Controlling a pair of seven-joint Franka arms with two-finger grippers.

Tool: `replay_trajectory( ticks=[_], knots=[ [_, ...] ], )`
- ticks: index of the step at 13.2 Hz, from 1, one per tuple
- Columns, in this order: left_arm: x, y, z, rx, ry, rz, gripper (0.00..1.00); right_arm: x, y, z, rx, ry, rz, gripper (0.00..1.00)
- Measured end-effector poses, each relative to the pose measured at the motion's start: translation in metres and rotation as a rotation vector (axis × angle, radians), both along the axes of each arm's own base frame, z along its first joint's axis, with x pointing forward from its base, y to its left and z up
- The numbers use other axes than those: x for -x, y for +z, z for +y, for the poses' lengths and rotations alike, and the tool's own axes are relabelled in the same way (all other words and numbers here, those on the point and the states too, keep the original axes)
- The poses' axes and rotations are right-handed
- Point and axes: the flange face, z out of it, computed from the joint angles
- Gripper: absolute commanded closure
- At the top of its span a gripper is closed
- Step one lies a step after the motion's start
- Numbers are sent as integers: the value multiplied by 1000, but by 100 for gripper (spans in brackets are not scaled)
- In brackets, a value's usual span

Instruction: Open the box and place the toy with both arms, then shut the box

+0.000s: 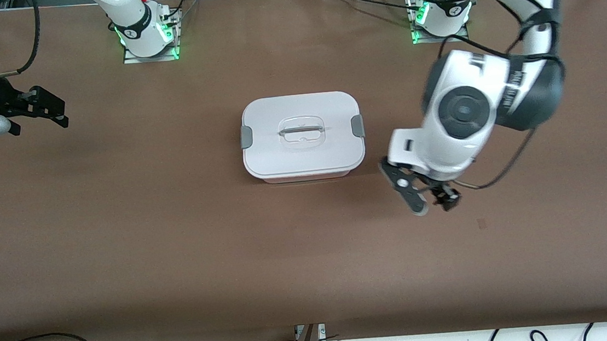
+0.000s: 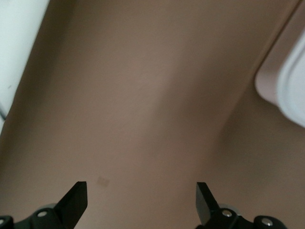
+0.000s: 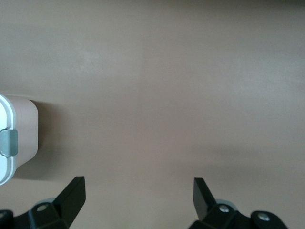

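Front view: box (image 1: pixel 302 136) sitting lidded, centre of tabletop (image 1: pixel 122 236). Left gripper (image 1: pixel 429 198) hovering beside it, right gripper (image 1: pixel 42 108) waiting well apart; both w/ fingers released, prob. leaving the box free.

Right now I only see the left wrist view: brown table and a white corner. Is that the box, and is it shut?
Observer: Yes. The box sits mid-table with its white lid on.
Operator: Where is my left gripper?
Observer: The left gripper hangs open over bare table, beside the box toward the left arm's end.
Operator: And the other one?
Observer: The right gripper waits open at the right arm's end.
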Motion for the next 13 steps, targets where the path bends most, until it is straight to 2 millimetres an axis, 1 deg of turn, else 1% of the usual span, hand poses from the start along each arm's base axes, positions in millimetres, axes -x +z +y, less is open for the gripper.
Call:
replay_trajectory(
  ticks=[2,4,5,6,8,9,11,13],
  knots=[
    [-16,26,62,-2,90,-45,0,0,-1,0,0,0,1,0],
    [-19,55,120,0,172,-73,0,0,0,0,0,-1,1,0],
    [-17,67,141,1,201,-76,0,0,0,-1,0,-2,3,0],
    [-12,78,157,0,229,-70,0,0,0,-1,0,-2,3,0],
    [-1,106,185,9,297,-77,0,0,1,-1,0,-3,1,0],
    [8,119,195,20,356,-72,0,0,1,-1,0,-3,1,0],
    [27,138,204,40,505,-36,0,0,2,-1,0,-3,2,0],
    [46,150,202,59,703,8,0,0,2,-1,0,-3,2,0]
  ],
)
